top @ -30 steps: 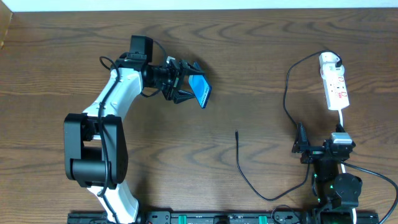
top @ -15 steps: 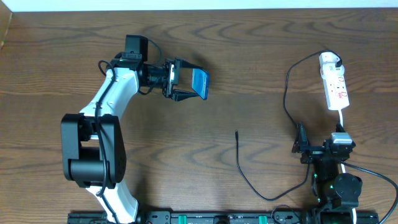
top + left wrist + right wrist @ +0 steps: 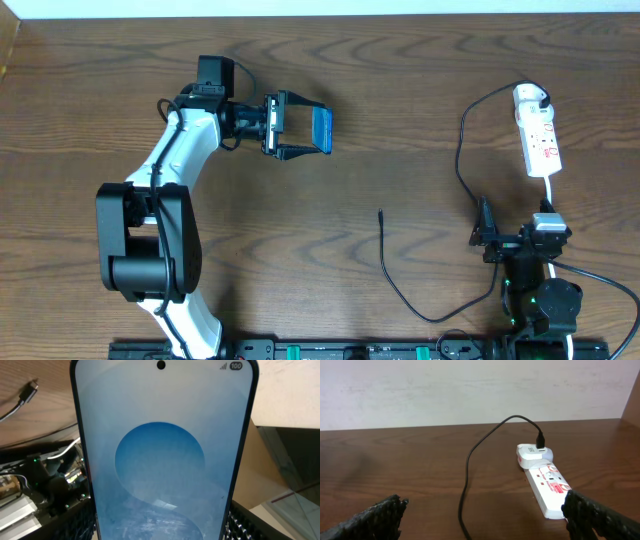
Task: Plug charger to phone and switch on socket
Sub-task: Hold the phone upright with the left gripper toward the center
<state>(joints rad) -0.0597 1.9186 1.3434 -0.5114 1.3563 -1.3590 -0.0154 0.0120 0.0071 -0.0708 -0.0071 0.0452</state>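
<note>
My left gripper (image 3: 303, 128) is shut on the phone (image 3: 322, 130) and holds it up off the table at the back left. The phone's blue screen fills the left wrist view (image 3: 160, 450), with the gripper's fingers (image 3: 160, 530) on its two long edges. The black charger cable (image 3: 392, 282) lies on the table with its free plug tip (image 3: 380, 213) at the centre; the tip also shows in the left wrist view (image 3: 30, 391). The cable runs to the white adapter on the socket strip (image 3: 541, 142) at the back right. My right gripper (image 3: 487, 238) is open and empty, facing the socket (image 3: 547, 487) and the cable (image 3: 466, 475).
The white cord of the socket strip runs down from its near end to the right arm's base (image 3: 540, 295). The table's far edge and a pale wall (image 3: 470, 390) lie behind the strip. A dark rail (image 3: 350, 350) runs along the front edge.
My left gripper has turned at the wrist and drawn slightly left and back, bringing the held phone from a slant to nearly square. The right arm, cable and socket have not moved.
</note>
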